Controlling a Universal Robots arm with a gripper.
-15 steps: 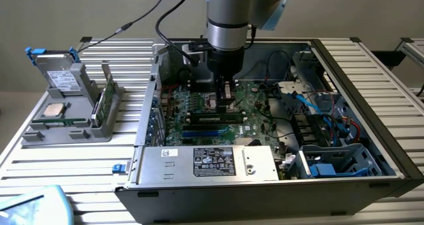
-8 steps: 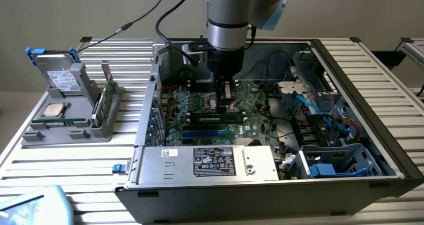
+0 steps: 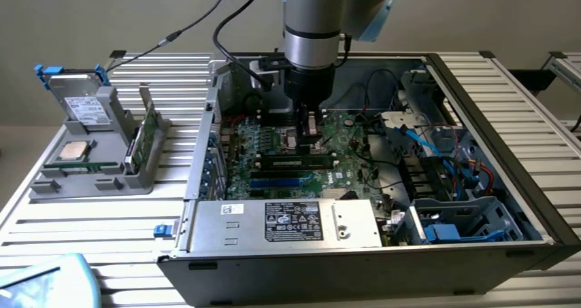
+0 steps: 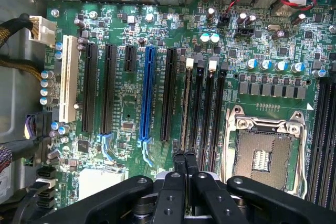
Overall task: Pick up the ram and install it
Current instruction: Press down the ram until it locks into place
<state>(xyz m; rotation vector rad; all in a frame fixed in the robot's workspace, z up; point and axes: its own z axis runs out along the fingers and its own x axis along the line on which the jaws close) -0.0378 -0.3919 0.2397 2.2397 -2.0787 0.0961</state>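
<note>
Our gripper (image 4: 185, 157) is closed, fingertips together and holding nothing, right over one end of the ram (image 3: 295, 162). The ram stands in a slot near the middle of the board (image 4: 126, 93). We cannot read the label (image 3: 293, 221) on the supply beside the board. The arm (image 3: 313, 22) hangs vertically into the open case (image 3: 508, 117).

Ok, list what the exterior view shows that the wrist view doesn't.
Exterior view adds a grey holder tray carrying a silver boxy drive with blue rails, a square silver processor chip and a green circuit-board stick. Wrist view adds a long white expansion slot and a white plug on yellow-black wires. Shared: green motherboard, the dark ram stick in its memory slot, the shut black gripper over it.
</note>
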